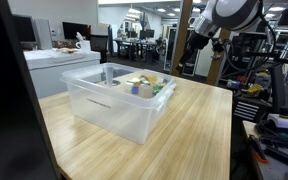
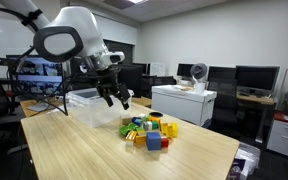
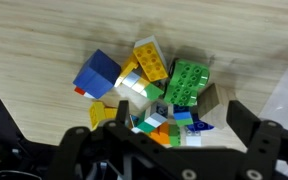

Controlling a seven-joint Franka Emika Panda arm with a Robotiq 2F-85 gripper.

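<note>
Your gripper [image 2: 112, 96] hangs above the light wooden table [image 2: 134, 160] with its jaws spread as wide as they go and nothing between them. The heap of small coloured plastic building blocks [image 2: 149, 130] lies on the table just below and a little ahead of it. The heap is near the clear plastic storage bin [image 2: 82, 105] but outside it.

In the wrist view the blue cube [image 3: 96, 72], the yellow studded brick [image 3: 150, 62] and the green studded brick [image 3: 187, 82] sit toward the heap's edges. The middle is a jumble (hard to tell which piece rests on which).

I'd judge an outer piece the safer pick, and the blue cube looks the most exposed. Centre one piece between the fingers and turn the wrist so the pads meet two flat sides. Then come straight down without nudging its neighbours, and stay clear of the bin wall.
</note>
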